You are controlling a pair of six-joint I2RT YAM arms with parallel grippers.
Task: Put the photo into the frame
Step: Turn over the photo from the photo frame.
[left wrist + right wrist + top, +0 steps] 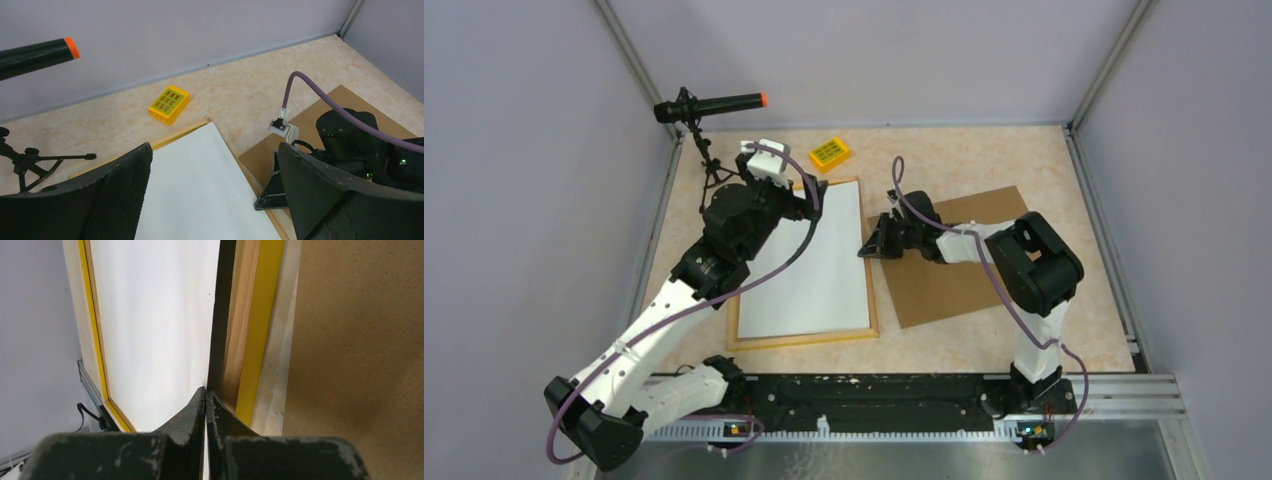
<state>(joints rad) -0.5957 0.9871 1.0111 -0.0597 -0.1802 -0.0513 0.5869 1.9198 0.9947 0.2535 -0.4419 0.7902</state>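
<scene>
The photo (809, 265) lies white back up inside the light wooden frame (804, 338) at the table's middle left. My left gripper (802, 200) is open and hovers over the photo's far end; in the left wrist view (215, 147) its jaws stand wide apart above the photo (200, 185) and the frame's far corner (185, 131). My right gripper (865, 250) is shut. In the right wrist view its tips (206, 390) meet at the seam between the photo's right edge (155, 315) and the frame's right rail (260, 325). It also shows in the left wrist view (263, 201).
A brown cardboard board (964, 280) lies right of the frame, under my right arm. A small yellow block (829, 152) sits near the back wall. A black tube with an orange tip on a tripod (709, 105) stands at the back left. Enclosure walls surround the table.
</scene>
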